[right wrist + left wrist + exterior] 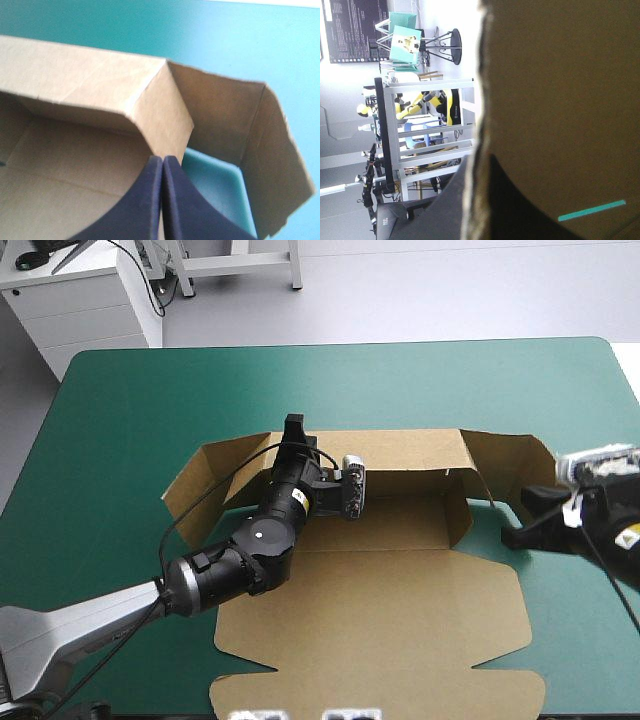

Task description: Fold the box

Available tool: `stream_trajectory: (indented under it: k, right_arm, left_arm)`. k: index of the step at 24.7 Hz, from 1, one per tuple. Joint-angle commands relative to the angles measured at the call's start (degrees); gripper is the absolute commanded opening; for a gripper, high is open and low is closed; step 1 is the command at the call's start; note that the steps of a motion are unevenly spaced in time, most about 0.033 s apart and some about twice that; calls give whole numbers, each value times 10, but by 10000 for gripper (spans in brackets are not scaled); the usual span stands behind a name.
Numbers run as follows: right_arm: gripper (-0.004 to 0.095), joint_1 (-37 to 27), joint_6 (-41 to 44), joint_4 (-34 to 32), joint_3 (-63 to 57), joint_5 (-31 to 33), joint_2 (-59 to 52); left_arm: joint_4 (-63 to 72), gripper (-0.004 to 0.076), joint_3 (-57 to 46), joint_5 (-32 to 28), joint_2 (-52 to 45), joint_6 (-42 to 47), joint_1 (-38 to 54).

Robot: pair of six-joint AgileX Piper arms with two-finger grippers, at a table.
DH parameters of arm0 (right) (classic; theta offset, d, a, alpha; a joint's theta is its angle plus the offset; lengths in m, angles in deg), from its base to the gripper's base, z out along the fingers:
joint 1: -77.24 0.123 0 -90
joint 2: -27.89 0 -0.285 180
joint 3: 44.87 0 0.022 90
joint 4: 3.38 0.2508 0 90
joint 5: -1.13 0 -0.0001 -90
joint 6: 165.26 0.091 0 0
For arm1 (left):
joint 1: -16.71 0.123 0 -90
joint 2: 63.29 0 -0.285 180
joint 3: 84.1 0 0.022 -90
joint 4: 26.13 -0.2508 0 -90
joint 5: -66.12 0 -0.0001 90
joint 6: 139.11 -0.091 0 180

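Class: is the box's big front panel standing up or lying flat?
Lying flat. In the high view the panel spreads on the teal-green cover, while the box's back wall stands raised.

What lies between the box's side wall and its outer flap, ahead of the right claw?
Between the side wall and the outer flap, only bare teal-green cover shows, in the right wrist view, beside the right claw.

The blurred box point(560, 90) hides part of the left tool point(480, 162).
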Motion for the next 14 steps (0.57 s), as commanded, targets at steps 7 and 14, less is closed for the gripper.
stream_trajectory:
  k: [7, 14]
  right_arm:
    - [-11, 0, 13, 12, 186, -5, 186]
    - [-11, 0, 49, 5, 289, 31, 344]
  left_arm:
    - [-33, -8, 15, 12, -27, 19, 0]
    - [-30, -8, 14, 29, -27, 20, 0]
